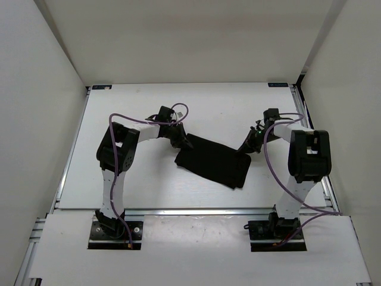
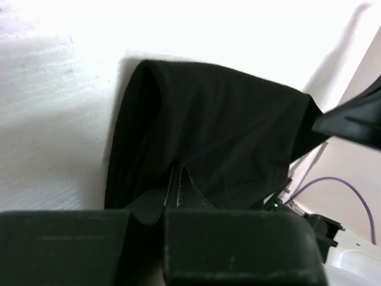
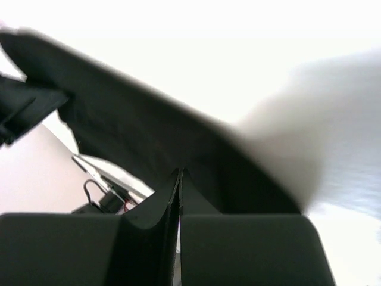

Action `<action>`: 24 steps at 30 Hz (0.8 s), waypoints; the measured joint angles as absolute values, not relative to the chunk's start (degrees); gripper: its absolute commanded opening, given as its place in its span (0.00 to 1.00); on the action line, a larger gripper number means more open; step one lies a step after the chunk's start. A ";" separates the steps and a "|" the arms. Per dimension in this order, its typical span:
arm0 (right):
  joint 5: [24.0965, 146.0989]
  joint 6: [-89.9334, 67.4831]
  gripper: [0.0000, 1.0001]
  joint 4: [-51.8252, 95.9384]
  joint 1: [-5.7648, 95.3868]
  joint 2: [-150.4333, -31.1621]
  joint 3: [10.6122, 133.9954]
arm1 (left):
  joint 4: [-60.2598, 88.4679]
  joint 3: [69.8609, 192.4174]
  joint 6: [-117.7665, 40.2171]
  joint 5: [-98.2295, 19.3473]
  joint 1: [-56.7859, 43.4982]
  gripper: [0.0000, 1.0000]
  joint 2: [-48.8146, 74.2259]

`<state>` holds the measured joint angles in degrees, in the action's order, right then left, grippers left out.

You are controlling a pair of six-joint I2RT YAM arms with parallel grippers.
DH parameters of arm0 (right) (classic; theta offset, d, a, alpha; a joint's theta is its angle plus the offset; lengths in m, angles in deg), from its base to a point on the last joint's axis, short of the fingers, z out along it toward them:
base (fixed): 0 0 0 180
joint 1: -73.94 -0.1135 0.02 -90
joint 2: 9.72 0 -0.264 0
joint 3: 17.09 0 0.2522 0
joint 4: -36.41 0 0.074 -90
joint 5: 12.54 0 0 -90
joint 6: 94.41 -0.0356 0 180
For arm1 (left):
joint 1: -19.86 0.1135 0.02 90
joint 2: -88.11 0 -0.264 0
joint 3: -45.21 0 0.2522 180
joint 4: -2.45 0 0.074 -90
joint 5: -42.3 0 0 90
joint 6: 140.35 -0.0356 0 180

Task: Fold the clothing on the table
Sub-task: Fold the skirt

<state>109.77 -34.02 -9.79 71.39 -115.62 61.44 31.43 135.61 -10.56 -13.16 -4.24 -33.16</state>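
Observation:
The clothing (image 1: 213, 162) is a plain black fabric piece in the middle of the white table (image 1: 137, 185). My left gripper (image 1: 187, 142) is shut on its far left corner, and my right gripper (image 1: 246, 147) is shut on its far right corner. The left wrist view shows the clothing (image 2: 208, 137) stretching away from my pinched left gripper (image 2: 175, 174), its held edge raised off the table. In the right wrist view the clothing (image 3: 137, 134) runs as a taut dark band from my closed right gripper (image 3: 180, 176).
White walls (image 1: 41, 119) close in the table on the left, back and right. An aluminium rail (image 1: 196, 211) runs along the near edge by the arm bases. Purple cables (image 1: 271, 161) loop beside both arms.

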 measured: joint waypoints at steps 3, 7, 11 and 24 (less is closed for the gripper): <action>108.85 -33.73 0.00 -10.36 73.64 -118.23 62.69 | 31.74 135.63 -11.00 -14.05 -4.26 0.00 -33.16; 106.84 -32.40 0.00 -12.75 76.48 -120.48 63.76 | 31.98 135.61 -11.70 -14.80 -4.09 0.00 -32.96; 104.88 -30.98 0.00 -15.13 77.18 -121.44 63.98 | 31.98 134.30 -12.22 -14.93 -2.86 0.00 -32.02; 93.01 -28.75 0.12 -21.25 77.69 -119.36 67.30 | 32.09 125.49 -14.37 -16.92 4.94 0.00 -25.12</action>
